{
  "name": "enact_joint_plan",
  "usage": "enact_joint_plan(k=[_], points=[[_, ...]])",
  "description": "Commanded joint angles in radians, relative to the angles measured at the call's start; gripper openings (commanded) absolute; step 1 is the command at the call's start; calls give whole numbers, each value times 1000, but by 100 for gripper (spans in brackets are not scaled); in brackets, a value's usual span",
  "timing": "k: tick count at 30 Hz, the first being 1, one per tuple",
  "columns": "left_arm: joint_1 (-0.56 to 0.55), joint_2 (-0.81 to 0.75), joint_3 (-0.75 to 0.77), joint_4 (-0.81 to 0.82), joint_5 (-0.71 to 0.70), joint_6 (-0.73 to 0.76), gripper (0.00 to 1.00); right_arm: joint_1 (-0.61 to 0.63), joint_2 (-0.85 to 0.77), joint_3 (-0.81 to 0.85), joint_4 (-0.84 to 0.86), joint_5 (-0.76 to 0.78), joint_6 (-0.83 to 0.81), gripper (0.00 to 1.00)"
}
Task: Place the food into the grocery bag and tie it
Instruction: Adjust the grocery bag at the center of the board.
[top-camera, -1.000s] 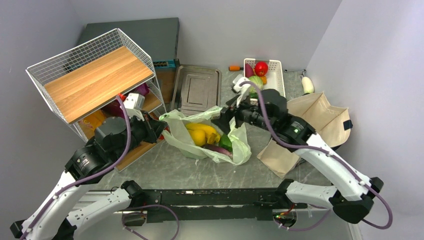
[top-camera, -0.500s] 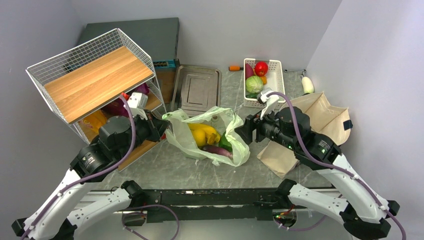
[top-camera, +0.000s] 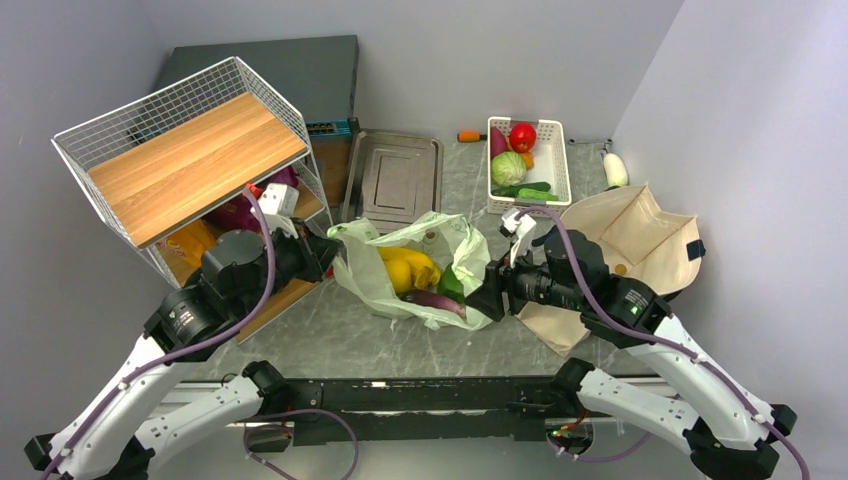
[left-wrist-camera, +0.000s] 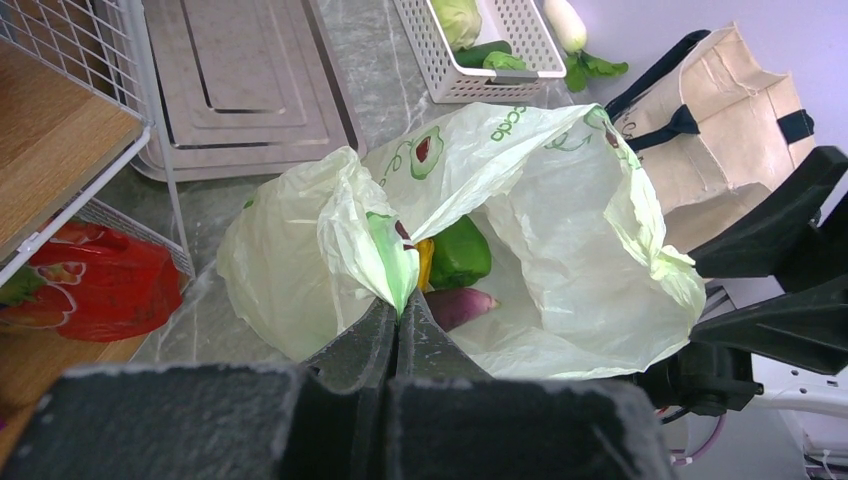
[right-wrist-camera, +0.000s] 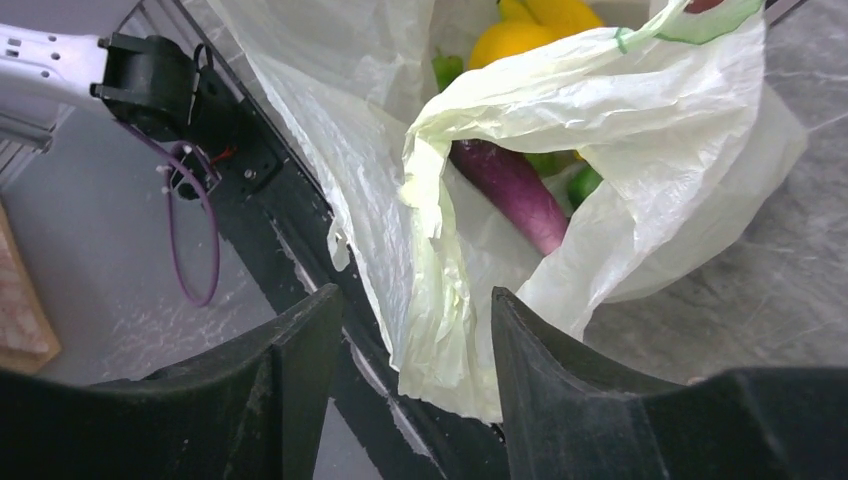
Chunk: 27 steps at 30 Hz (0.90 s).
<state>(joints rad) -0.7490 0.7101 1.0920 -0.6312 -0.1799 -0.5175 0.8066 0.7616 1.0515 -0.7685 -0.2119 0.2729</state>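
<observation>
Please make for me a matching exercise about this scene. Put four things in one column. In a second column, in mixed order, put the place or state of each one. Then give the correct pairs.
Column one
1. left claw
2. right claw
3. eggplant
4. tote

Column two
a. inside the bag
b. open, at the bag's right side
c. shut on the bag's rim
d. lying to the right of the bag

Pairs: 1-c, 2-b, 3-a, 4-d

place: robot lab (staged cell) | cues: bare grey walls (top-camera: 470, 60) — marble-look table (top-camera: 335, 330), black arm rail (top-camera: 420, 395)
</observation>
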Motion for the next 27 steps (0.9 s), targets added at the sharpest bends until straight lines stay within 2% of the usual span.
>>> enact_joint_plan(k=[1,4,5,6,7,8,14,19,27], points=[[6,-18,-7,51,11,-11,0,3,12,-29,67,-61,19,55],[6,-22,-9,44,11,-13,0,4,32,-39,91,-69,17,47],[6,-24,-9,44,11,-13,0,4,36,-38,98,-68,15,38],[7,-28,-11,44,12,-16,0,4,41,-35,107,-65,13,24],[6,-29,-14,44,13,-18,0,5,44,-28,111,-52,10,5],[6,-34,-18,46,15,-22,0,5,48,-18,114,-37,6,0],[6,-38,32,13,77,-88,0,4,108,114,97,167,-49,0],[6,-42,91,-9,131,-132,0,5,136,210,156,339,-99,0],[6,-47,122,11,215,-212,0,4,184,333,192,396,-181,0]])
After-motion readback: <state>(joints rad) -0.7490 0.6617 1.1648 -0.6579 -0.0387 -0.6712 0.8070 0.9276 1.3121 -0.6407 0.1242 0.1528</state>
